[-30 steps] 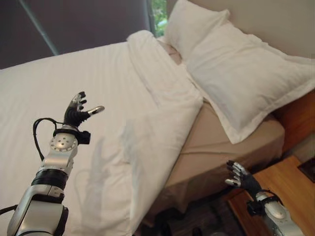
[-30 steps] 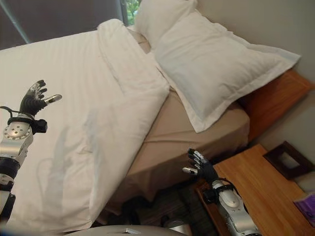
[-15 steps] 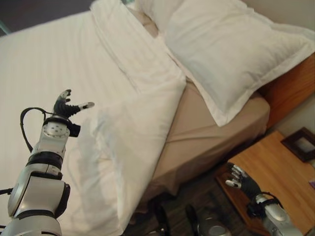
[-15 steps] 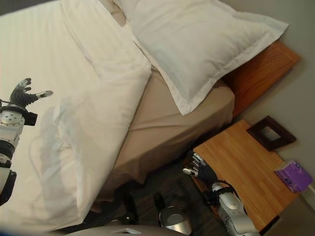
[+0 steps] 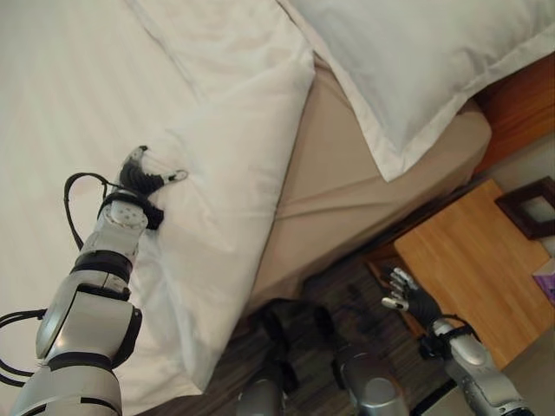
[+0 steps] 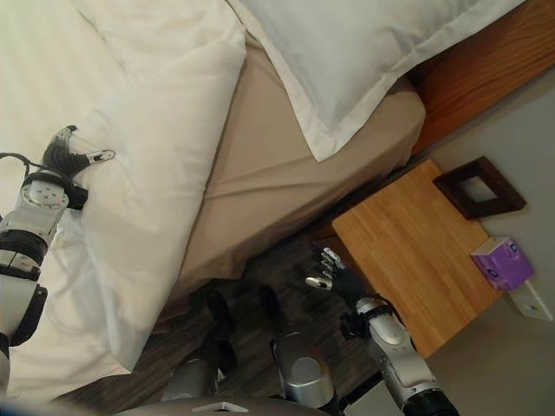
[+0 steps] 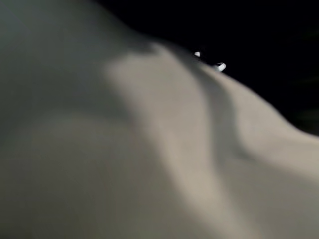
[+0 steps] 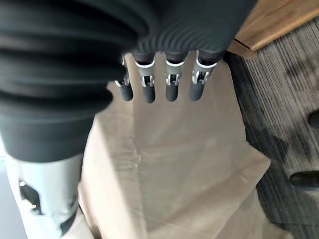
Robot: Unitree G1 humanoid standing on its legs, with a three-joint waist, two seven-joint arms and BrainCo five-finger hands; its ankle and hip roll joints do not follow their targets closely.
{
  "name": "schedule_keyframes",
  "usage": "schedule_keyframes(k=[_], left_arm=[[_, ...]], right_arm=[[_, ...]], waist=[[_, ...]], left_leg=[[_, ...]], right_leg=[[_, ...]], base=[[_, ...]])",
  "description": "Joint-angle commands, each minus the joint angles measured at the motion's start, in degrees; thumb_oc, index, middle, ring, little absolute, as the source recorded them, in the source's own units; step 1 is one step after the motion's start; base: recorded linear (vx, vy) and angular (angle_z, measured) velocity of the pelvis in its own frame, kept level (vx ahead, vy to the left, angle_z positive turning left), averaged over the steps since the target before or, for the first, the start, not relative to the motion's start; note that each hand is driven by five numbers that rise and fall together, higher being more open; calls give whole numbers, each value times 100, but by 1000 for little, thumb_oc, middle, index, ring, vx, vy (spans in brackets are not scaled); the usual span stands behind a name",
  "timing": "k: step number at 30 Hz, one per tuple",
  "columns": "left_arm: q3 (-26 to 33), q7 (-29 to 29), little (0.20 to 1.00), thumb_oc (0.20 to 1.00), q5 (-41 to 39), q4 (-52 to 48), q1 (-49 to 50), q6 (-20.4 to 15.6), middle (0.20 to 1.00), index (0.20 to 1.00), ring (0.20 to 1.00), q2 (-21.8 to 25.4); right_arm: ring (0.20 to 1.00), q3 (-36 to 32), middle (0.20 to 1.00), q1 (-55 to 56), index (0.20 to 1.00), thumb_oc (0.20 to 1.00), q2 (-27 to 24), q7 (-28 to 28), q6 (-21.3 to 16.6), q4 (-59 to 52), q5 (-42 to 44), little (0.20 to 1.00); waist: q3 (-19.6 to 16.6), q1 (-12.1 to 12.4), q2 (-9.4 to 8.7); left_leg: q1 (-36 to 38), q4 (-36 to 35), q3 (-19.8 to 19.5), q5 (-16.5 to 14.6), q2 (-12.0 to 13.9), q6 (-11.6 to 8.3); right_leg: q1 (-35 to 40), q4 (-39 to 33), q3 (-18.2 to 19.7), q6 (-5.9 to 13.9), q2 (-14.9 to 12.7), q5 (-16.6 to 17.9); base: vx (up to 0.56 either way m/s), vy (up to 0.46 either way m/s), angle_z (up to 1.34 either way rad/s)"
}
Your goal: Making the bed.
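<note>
The white duvet (image 5: 225, 130) covers the bed's left part, its folded edge running down beside the bare beige sheet (image 5: 347, 165). A large white pillow (image 5: 416, 61) lies at the head of the bed, overhanging the sheet. My left hand (image 5: 139, 178) rests on a raised fold of the duvet near its edge, fingers relaxed and thumb out, holding nothing. The left wrist view has that duvet (image 7: 149, 149) very close. My right hand (image 5: 408, 302) hangs open above the dark floor beside the bed, fingers (image 8: 172, 84) straight, with the beige sheet (image 8: 169, 164) past them.
A wooden nightstand (image 5: 468, 251) stands right of the bed, close to my right hand. On it lie a dark picture frame (image 5: 529, 208) and a purple box (image 6: 501, 262). The wooden headboard (image 5: 520, 104) is behind the pillow. Dark carpet (image 5: 347, 295) lies between bed and nightstand.
The camera has tipped down, so the whole picture has shifted. My left hand has come down onto the duvet's fold. The right hand stays open by the nightstand.
</note>
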Motion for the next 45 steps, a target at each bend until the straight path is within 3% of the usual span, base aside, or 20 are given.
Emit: schedule_keyframes(k=[1,2,6,8,9,10,13,20,21,25,30,31,34,35,36,37,40,45], left_arm=[[-254,-182,231,231,644,291,-184,87,231,231,231,-531],[-321,-222,200,200,734,208,-158,87,200,200,200,-611],[-643,-325,200,200,955,-445,-51,-53,200,200,200,-785],[-879,-388,200,200,1035,-1609,122,-140,200,200,200,-862],[-877,-388,200,200,1036,-1614,125,-137,200,200,200,-857],[-979,-480,200,200,952,-2501,313,-195,200,200,200,-891],[-1110,-692,200,200,750,-3272,538,-267,200,200,200,-952],[-1315,-1146,200,200,341,-4323,1012,-292,200,200,200,-1100],[-1504,-1466,200,200,-94,-4685,1308,-298,200,200,200,-1403],[-1581,-1525,200,200,-171,-4741,1339,-298,200,200,200,-1498],[-1650,-1218,200,200,-1342,-3742,1661,-331,200,200,200,-2796],[-1651,-1218,200,200,-1343,-3735,1658,-336,200,200,200,-2801],[-1557,-926,200,200,-2219,-3179,1691,-342,200,200,200,-3435],[-1561,-879,300,300,-2374,-3095,1642,-346,300,300,300,-3570],[-1581,-848,1000,1000,-2439,-3031,1578,-349,1000,1000,1000,-3662],[-1658,-699,1000,1000,-2542,-2839,1335,-353,1000,1000,1000,-3912],[-1703,-644,1000,1000,-2568,-2736,1050,-369,1000,1000,1000,-4046],[-1872,-730,1000,1000,-2831,-3386,677,-520,1000,1000,1000,-4108]], right_arm=[[1000,-25,1000,152,1000,1000,36,-13,-238,-281,65,1000],[1000,-29,1000,170,1000,1000,20,-3,-227,-291,42,1000],[1000,-82,1000,233,1000,1000,-45,65,-217,-304,-11,1000],[1000,-101,1000,239,1000,1000,-95,93,-221,-256,-105,1000],[1000,-98,1000,236,1000,1000,-93,93,-221,-255,-105,1000],[1000,-134,1000,239,1000,1000,-104,86,-202,-258,-183,1000],[1000,-163,1000,205,1000,1000,-99,74,-172,-230,-265,1000],[1000,-216,1000,256,1000,1000,-59,60,-79,-160,-410,1000],[1000,-266,1000,403,1000,1000,-55,95,-14,-162,-474,1000],[1000,-270,1000,436,1000,1000,-67,99,9,-154,-481,1000],[1000,-102,1000,538,1000,1000,-38,29,57,-18,-423,1000],[1000,-103,1000,539,1000,1000,-40,28,57,-18,-422,1000],[1000,79,1000,501,1000,1000,3,-79,77,22,-234,1000],[1000,151,1000,482,1000,1000,10,-122,89,48,-171,1000],[1000,193,1000,458,1000,1000,7,-144,92,70,-127,1000],[1000,333,1000,397,1000,1000,-13,-187,116,118,-61,1000],[1000,434,1000,373,1000,1000,-55,-193,149,105,0,1000],[1000,394,1000,414,1000,1000,-163,-140,150,134,20,1000]], waist=[[-281,-14,-141],[-297,-22,-118],[-364,-19,-19],[-410,27,76],[-422,27,71],[-438,73,136],[-501,128,194],[-589,129,282],[-631,72,309],[-667,58,315],[-727,-164,355],[-728,-163,358],[-735,-271,372],[-735,-312,381],[-734,-344,384],[-724,-458,403],[-741,-539,423],[-806,-602,479]], left_leg=[[694,33,133,-278,18,-388],[731,33,147,-297,12,-392],[852,33,142,-347,-7,-387],[963,33,72,-396,-31,-375],[943,33,76,-380,-31,-377],[1007,33,14,-411,-57,-361],[1009,33,-49,-403,-88,-349],[1132,33,-86,-451,-142,-332],[1238,33,-72,-501,-156,-316],[1231,33,-56,-494,-163,-310],[1336,33,105,-529,-202,-282],[1336,33,106,-529,-201,-282],[1336,33,182,-526,-216,-278],[1335,33,206,-524,-221,-275],[1335,33,229,-526,-223,-277],[1368,33,284,-543,-225,-280],[1353,33,350,-532,-224,-293],[1374,33,389,-548,-224,-294]], right_leg=[[-240,-329,-85,705,-300,651],[-213,-329,-85,703,-304,637],[-91,-329,-138,705,-338,585],[50,-329,-229,711,-382,534],[29,-329,-224,708,-382,548],[129,-329,-301,712,-413,505],[165,-329,-365,706,-448,494],[323,-329,-445,709,-496,452],[429,-329,-440,709,-510,422],[414,-329,-424,704,-510,437],[454,-329,-302,690,-532,463],[454,-329,-301,690,-531,463],[422,-329,-231,671,-537,490],[405,-329,-205,666,-537,500],[394,-329,-181,666,-536,507],[398,-329,-112,672,-534,517],[352,-329,-55,674,-523,546],[345,-329,-27,694,-531,545]], base=[[35,17,6],[44,22,6],[33,8,2],[41,8,4],[39,7,6],[3,-5,6],[4,0,8],[0,23,10],[0,0,0],[-2,19,-3],[-1,30,-8],[7,26,-11],[-2,24,-15],[-2,21,-8],[18,40,-13],[12,26,-20],[14,19,-21],[23,-9,-13]])
